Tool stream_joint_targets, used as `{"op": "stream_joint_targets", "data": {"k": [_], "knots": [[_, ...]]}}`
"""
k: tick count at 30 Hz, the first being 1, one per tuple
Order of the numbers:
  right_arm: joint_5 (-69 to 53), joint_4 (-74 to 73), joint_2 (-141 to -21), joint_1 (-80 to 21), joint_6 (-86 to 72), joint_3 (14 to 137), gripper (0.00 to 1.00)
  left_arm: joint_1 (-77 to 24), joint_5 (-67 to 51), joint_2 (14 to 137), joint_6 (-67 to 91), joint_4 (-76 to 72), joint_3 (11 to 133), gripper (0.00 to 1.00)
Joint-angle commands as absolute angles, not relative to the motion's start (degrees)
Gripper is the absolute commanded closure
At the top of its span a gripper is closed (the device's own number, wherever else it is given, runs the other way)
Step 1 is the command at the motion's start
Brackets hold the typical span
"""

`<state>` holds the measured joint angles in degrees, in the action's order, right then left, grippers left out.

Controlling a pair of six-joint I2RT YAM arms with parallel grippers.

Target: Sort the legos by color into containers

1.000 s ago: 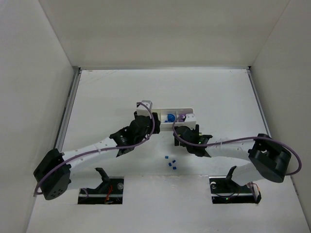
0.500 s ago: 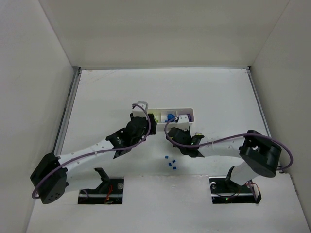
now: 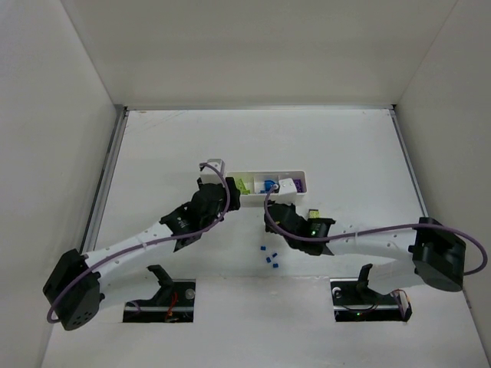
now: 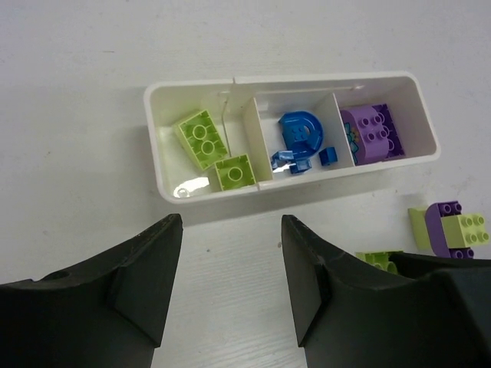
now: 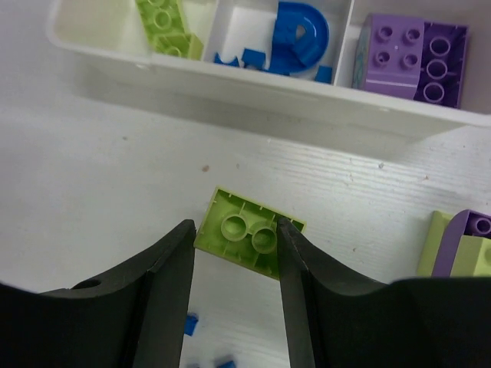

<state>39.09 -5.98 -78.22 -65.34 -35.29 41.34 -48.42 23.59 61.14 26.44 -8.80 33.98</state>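
**Right claw holds a lime brick just in front of the sorting tray**

Nearest the arm bases, well short of the tray, a few tiny blue bits lie loose on the white table.

Closer to the tray, just before its near wall, the right claw holds a lime brick up off the table. One finger stands on each side of the brick, which lies askew between them, hollow underside up. The fingers already press on it.

Off the tray's purple end sits a small clump of purple and lime bricks, not yet sorted.

The left claw hovers in front of the tray's lime end, spread wide and holding nothing.

The tray itself has three compartments:
- One end holds two lime bricks.
- The middle holds a round blue piece with small blue scraps.
- The far end holds purple bricks.

Likely risks from here:
- Because the brick sits at an angle, the squeeze may catch only its corners and twist or flick it out.
- The brick is held before the middle of the tray, so an early release could land it among the blues.
- A low carry could clip the tray's near wall and shove the tray.
- The left claw waits near the lime compartment, so the two arms could meet there.
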Motion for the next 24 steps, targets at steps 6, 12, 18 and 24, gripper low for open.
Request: {"op": "stream_joint_targets", "data": {"k": [6, 12, 18, 24], "knots": [[33.85, 1.75, -79.35, -64.03, -28.92, 49.82, 0.67, -43.64, 27.77, 52.4, 29.61, -8.44, 29.54, 0.49], [30.33, 5.71, -90.51, -60.34, -24.79, 61.07, 0.66, -39.86, 29.0, 43.61, 32.78, -4.75, 25.32, 0.49], [28.39, 8.61, -99.66, -55.07, -24.87, 67.23, 0.65, -38.89, 27.95, 40.08, 34.54, -1.67, 22.06, 0.48], [28.13, 8.35, -102.39, -54.01, -25.13, 69.87, 0.5, -38.72, 27.25, 40.43, 34.63, -2.11, 21.27, 0.48]]}}
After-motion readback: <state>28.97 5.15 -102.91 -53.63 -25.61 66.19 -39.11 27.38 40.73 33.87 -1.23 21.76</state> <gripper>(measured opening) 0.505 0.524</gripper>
